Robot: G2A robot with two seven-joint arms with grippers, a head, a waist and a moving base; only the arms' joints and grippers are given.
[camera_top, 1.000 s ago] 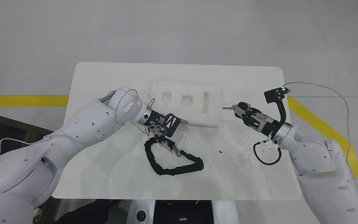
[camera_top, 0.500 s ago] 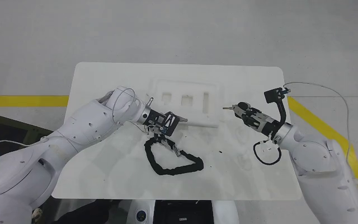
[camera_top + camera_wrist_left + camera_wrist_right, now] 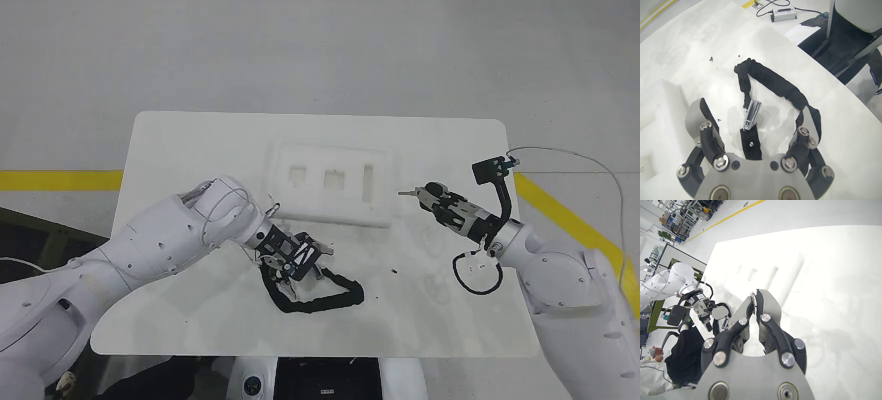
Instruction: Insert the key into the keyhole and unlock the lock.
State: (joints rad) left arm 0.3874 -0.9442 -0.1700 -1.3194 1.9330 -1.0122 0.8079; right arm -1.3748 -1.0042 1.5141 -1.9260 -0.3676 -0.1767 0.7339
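Observation:
The lock is a chain in a black fabric sleeve (image 3: pixel 322 297) curled near the table's front, with a chrome cylinder (image 3: pixel 752 115) at one end. My left gripper (image 3: pixel 755 108) hangs open just above it; the cylinder lies between the spread fingers, and one finger (image 3: pixel 808 117) overlaps the sleeve. From above, the left gripper (image 3: pixel 298 256) covers the chain's left end. My right gripper (image 3: pixel 754 296) is shut on the small metal key (image 3: pixel 753 295), held above the table right of the foam tray. In the top view the key (image 3: pixel 404 191) sticks out of the right gripper (image 3: pixel 425 193) towards the tray.
A white foam tray (image 3: pixel 345 207) with three recesses lies at the table's back centre. Small dark crumbs (image 3: pixel 711 59) dot the table beyond the chain. A loose black cable loop (image 3: pixel 478 272) hangs by the right forearm. Open table surface lies between the two arms.
My left gripper has moved from beside the foam tray towards the table's front and down over the chain's cylinder end. The right arm and key have stayed put.

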